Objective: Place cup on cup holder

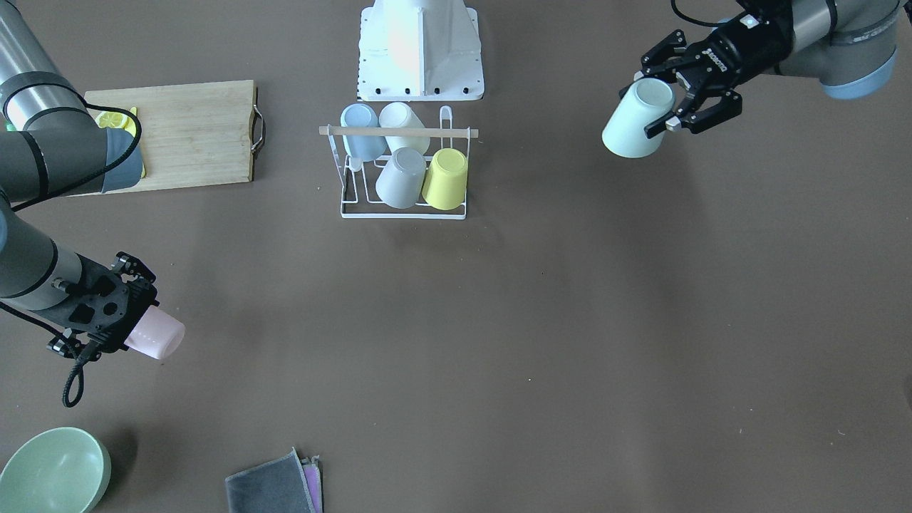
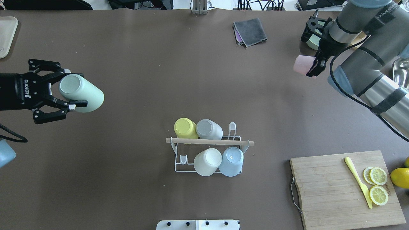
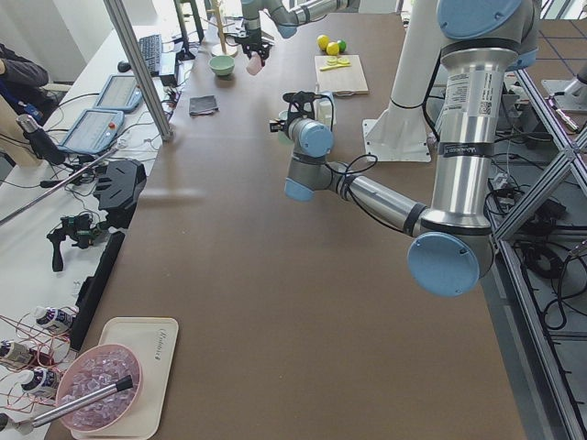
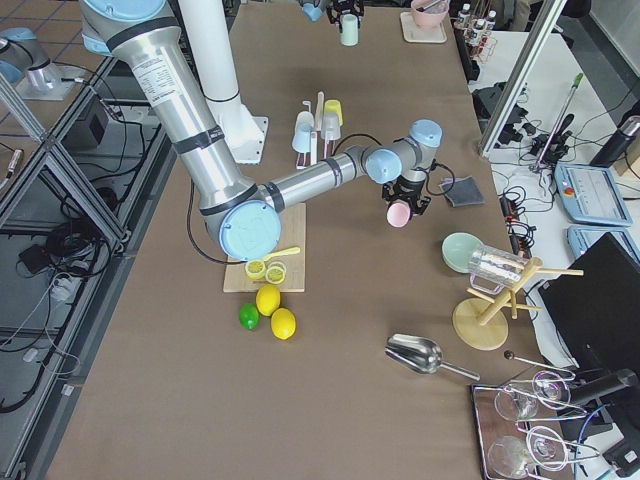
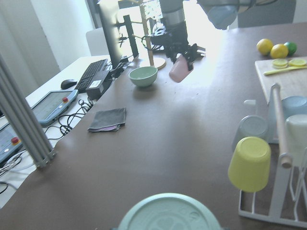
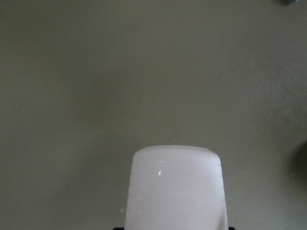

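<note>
The cup holder (image 2: 209, 142), a white wire rack with a wooden rod, stands at the table's middle (image 1: 399, 132). It holds a yellow cup (image 2: 185, 128), a grey cup (image 2: 209, 129), a cream cup (image 2: 207, 161) and a blue cup (image 2: 231, 160). My left gripper (image 2: 78, 89) is shut on a pale green cup (image 2: 88, 95), held in the air far to the rack's left (image 1: 634, 121). My right gripper (image 2: 312, 65) is shut on a pink cup (image 2: 302, 65), held above the table at the far right (image 1: 160, 336).
A wooden cutting board (image 2: 329, 185) with lemon slices (image 2: 378, 185) and a yellow knife (image 2: 358, 182) lies near right. A grey cloth (image 2: 250, 30) lies at the far edge. A green bowl (image 1: 53, 470) sits behind the right gripper. The robot base (image 1: 420, 50) stands close in front of the rack.
</note>
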Robot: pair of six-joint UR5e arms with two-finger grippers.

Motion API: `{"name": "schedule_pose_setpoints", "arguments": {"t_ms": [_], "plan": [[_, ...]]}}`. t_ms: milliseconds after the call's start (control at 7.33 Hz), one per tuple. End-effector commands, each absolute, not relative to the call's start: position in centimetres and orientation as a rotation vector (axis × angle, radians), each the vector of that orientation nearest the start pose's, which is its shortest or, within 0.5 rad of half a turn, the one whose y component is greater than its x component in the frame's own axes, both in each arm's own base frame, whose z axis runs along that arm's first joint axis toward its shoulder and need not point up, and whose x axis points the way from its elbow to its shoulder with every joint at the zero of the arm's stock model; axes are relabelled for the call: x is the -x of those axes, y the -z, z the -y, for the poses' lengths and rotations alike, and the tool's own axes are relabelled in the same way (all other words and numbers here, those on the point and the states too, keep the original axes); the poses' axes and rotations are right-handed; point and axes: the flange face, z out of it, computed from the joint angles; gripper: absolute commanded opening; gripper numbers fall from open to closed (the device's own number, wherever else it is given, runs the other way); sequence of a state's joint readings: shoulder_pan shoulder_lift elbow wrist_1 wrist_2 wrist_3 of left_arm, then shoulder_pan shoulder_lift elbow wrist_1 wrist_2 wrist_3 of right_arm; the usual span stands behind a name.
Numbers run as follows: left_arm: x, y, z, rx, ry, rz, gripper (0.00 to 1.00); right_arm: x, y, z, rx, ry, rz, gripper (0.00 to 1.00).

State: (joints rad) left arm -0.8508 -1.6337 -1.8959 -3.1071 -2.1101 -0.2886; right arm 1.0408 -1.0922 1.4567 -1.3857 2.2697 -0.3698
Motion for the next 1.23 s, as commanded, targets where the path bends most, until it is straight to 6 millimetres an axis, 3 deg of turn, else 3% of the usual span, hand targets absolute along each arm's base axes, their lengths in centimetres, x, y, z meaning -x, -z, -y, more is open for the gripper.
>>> {"name": "schedule_pose_setpoints", "arguments": {"t_ms": [0,273,545,682,818,1091], "plan": [[-27.0,-27.5,35.8,-1.533,-0.775,-1.405,0.00,28.7,-37.7,62.1,-0.696,0.950,0.888,0.58],[-35.0,-25.9,31.4,-1.501,-0.688,-1.483,0.00,28.3,-35.0,61.1,-0.871,0.893,0.980,0.58],[-38.8,-23.2,30.6,-1.482,-0.753,-1.441,0.00,29.3,-32.6,59.1,-1.042,0.889,1.065,0.57],[-40.7,-22.8,30.4,-1.483,-0.782,-1.408,0.00,31.1,-31.8,57.5,-1.114,0.863,1.105,0.57],[-42.9,-23.5,30.4,-1.479,-0.830,-1.373,0.00,34.1,-30.9,55.3,-1.193,0.815,1.147,0.56],[-45.1,-23.8,29.2,-1.436,-0.868,-1.378,0.00,38.0,-29.9,52.3,-1.276,0.763,1.184,0.56]]}}
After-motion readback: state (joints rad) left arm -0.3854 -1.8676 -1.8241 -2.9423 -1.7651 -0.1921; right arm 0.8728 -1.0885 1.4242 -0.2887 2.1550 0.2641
